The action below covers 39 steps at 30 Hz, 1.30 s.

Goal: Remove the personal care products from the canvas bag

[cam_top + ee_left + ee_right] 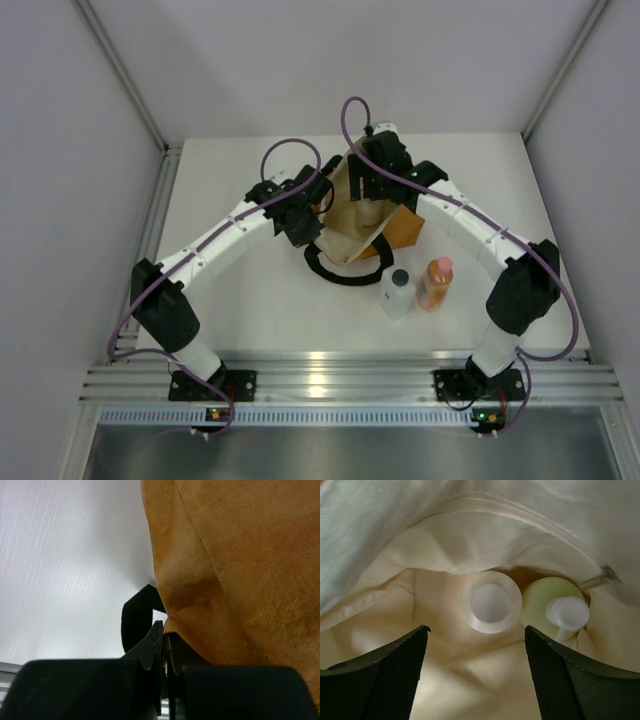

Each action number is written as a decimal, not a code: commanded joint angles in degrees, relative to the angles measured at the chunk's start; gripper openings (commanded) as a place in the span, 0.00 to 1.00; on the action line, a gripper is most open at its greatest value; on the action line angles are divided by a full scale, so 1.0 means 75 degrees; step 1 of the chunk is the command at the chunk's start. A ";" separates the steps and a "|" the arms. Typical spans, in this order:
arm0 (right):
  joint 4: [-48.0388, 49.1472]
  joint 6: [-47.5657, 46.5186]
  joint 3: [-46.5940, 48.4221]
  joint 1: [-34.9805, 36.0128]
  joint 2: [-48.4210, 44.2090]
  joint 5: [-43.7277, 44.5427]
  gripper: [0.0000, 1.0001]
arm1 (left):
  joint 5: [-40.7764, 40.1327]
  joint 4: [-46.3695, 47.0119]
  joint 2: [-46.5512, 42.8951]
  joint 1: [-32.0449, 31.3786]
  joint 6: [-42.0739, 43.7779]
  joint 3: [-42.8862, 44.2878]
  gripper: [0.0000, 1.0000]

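Our right gripper [475, 630] hangs spread wide inside the canvas bag [240, 555], above the cream-lidded bottle [491, 601] and the yellow-green bottle [545, 600]. Our left gripper [165, 645] seems pinched on the bag's edge. We see the orange bottle [435, 283] and the white bottle [396, 292] outside on the table [250, 300].

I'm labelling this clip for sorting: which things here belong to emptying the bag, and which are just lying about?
Part of the job:
canvas bag
orange bottle and white bottle, already out on the table
cream jar and yellow-green bottle, inside the bag

Not part of it:
table
metal rail
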 commanded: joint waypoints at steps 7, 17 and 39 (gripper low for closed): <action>-0.0039 -0.0529 0.0794 -0.0134 0.1001 0.0312 0.68 | 0.0136 -0.0020 0.0033 0.0008 -0.0111 0.0181 0.00; -0.0039 -0.0460 0.0560 -0.0392 0.1330 -0.0062 0.60 | 0.0101 -0.0008 0.0032 0.0020 -0.0040 0.0181 0.00; -0.0039 -0.0225 -0.0261 -0.0439 0.1459 0.0019 0.46 | 0.0066 -0.0020 0.0033 0.0031 -0.0029 0.0275 0.00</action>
